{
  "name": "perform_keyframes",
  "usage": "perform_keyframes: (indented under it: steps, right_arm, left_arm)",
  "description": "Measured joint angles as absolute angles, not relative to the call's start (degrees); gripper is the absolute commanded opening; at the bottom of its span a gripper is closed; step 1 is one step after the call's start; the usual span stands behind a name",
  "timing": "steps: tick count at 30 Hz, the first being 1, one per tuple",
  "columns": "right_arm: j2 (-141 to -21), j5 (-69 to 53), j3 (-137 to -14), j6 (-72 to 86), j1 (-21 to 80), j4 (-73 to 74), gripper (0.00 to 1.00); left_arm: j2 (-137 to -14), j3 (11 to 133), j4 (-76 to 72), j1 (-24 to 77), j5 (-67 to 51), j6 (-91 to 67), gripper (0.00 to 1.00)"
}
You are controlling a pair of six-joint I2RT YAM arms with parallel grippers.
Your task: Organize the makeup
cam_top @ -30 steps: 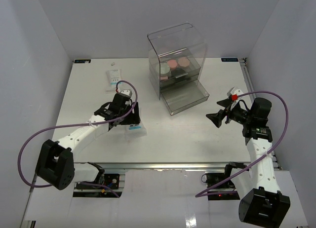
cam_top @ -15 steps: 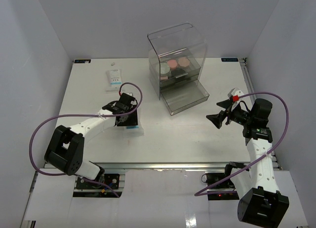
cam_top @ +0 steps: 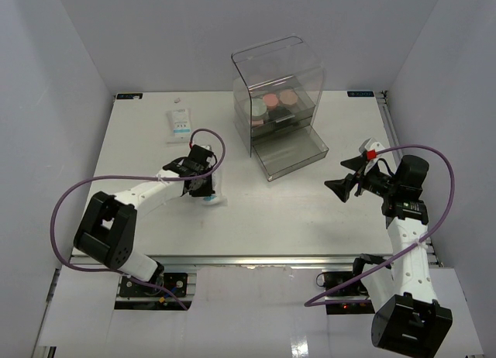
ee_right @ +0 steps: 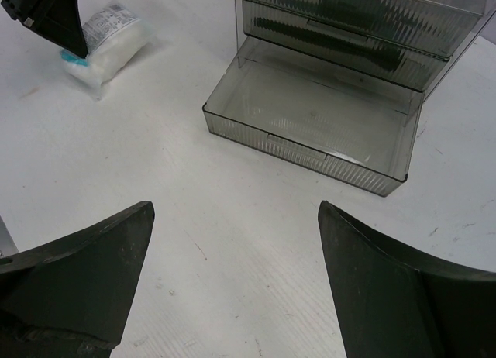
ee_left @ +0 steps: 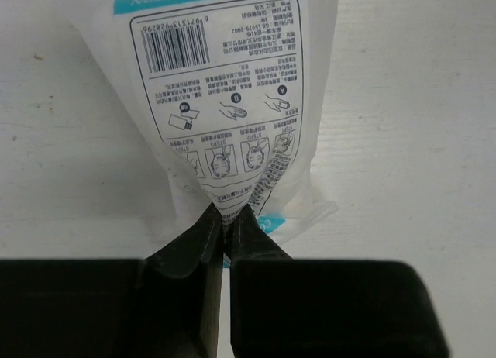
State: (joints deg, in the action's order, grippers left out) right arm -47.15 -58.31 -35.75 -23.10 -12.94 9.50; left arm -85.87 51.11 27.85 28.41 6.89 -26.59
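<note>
While our left claw (ee_left: 226, 221) pinches the white sachet (ee_left: 225, 87) by its edge on the tabletop (ee_left: 411, 141), left of the open drawer (ee_right: 302, 150), we should lift slowly so the thin pinch holds; our right claw (ee_right: 236, 209) hangs spread wide, empty.

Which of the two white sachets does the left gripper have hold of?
The nearer sachet, pinched at one end by the left gripper; the other sachet lies flat and free farther back, left of the clear box.
</note>
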Motion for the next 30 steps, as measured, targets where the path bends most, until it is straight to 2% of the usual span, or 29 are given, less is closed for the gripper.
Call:
perform_keyframes:
  steps: [5,12,19,30]
  right_arm:
    - [-46.7,-58.3,-35.7,-23.0,-13.2,9.5,0.92]
    - [-45.2,-58.3,-35.7,-23.0,-14.4,9.5,0.92]
    - [-44.6,-58.2,-35.7,-22.7,-16.0,9.5,0.92]
    - [-44.2,-58.2,-35.7,-21.7,-18.8,9.5,0.92]
  left_arm:
    - [-80.1,51.8,25.4,29.3,-1.6,-29.5,0.0]
    - [-80.6,64.0,17.5,40.9,-7.8,-37.9,0.0]
    - [-95.2,78.8,7.8,46.9,-6.2,-44.7,0.0]
    - [-119.8,98.7,6.6,47.9,4.3,-49.6,0.0]
